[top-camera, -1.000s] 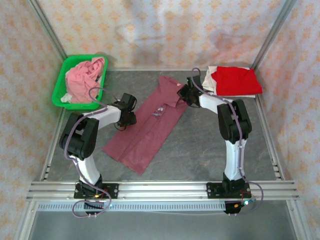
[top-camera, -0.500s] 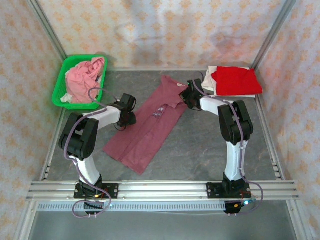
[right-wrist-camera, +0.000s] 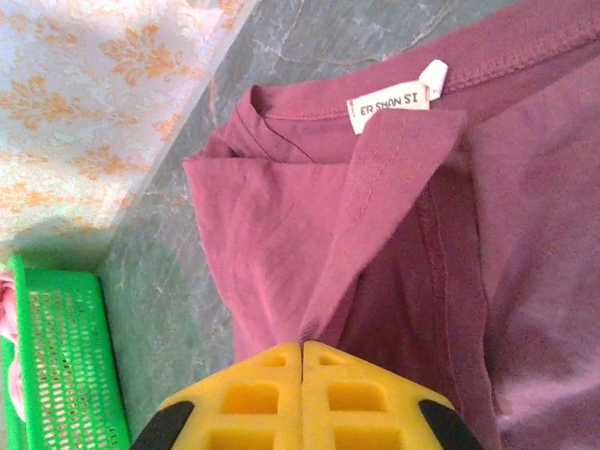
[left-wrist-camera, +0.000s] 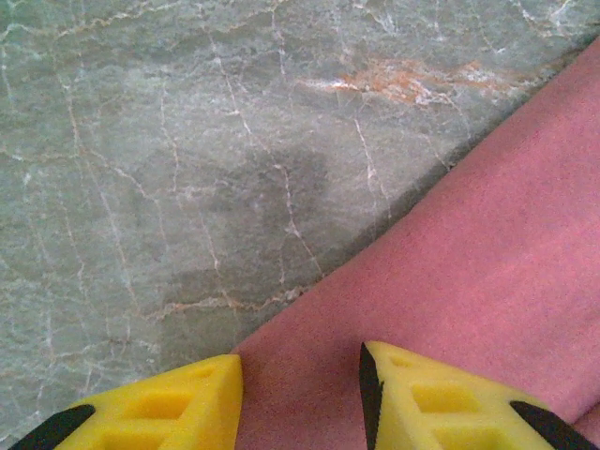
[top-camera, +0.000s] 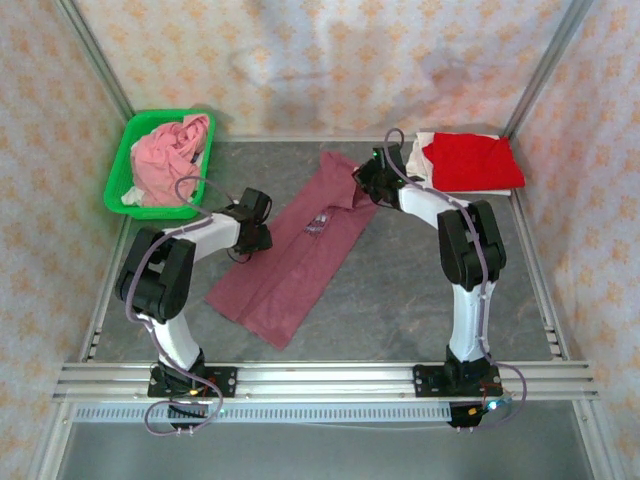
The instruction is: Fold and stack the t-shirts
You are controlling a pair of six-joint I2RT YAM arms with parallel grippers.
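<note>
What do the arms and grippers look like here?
The left arm and right arm have white links with black joint housings and looping grey cables. The left gripper and right gripper have blocky yellow fingers with recessed pockets and black patches.

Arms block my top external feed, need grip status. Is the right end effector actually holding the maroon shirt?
Observer: Yes. The right end effector is shut on a raised fold of the maroon t-shirt, just below the collar.
Operator: Left one?
Observer: The left end effector has its jaws apart, straddling the shirt's edge, with flat cloth showing between them.
Operator: Collar orientation?
Observer: The white neck label faces the camera, so the inside of the neckline is exposed.
</note>
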